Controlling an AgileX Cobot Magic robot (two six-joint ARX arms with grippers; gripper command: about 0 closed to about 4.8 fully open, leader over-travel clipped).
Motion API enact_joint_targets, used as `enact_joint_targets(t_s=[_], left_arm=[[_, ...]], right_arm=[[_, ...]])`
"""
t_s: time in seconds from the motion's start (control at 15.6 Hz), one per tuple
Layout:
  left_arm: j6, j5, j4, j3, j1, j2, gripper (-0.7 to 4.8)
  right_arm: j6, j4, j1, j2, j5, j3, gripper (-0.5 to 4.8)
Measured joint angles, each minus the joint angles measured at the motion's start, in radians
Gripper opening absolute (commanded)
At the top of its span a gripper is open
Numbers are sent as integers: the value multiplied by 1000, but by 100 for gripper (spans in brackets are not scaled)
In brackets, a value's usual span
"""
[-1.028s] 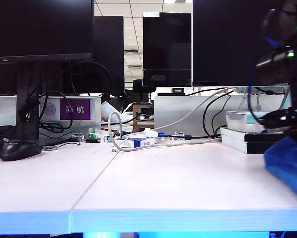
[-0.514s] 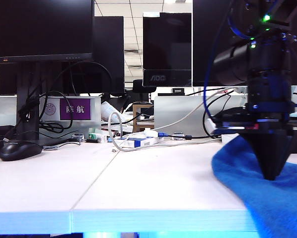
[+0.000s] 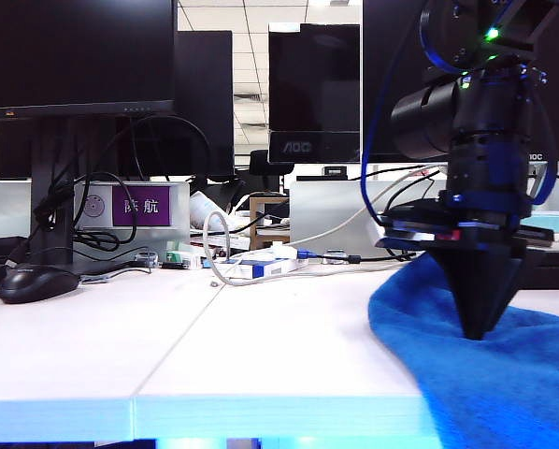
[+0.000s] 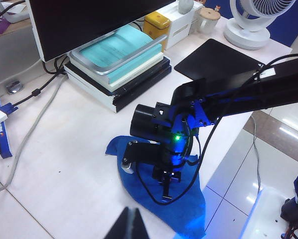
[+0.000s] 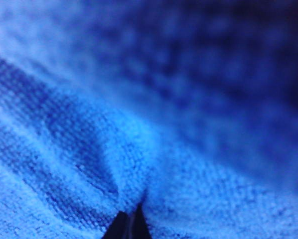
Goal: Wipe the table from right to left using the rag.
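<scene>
Bright office light; right wrist view blurred, exterior foreground bluish.

Rag [image 3: 485, 374] on table [image 3: 261, 355] right; mouse [image 3: 36, 282] far left.

1 rag [image 3: 504, 374] – 2 grippers [image 3: 474, 332] [image 4: 129, 219]
</scene>
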Motion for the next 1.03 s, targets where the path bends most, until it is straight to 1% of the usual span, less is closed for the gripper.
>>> enact_joint_targets(t_s=[0.26,0.45,1.03], left_arm=[[0,0,0,0,0,0,-5],[0,0,0,0,0,0,-5],[0,0,-1,0,0,0,-5]], right_arm=[[0,36,2,6,-56,3,-1],[0,39,10,6,-55,3,-1],[5,132,140,16,-27,8,-1]])
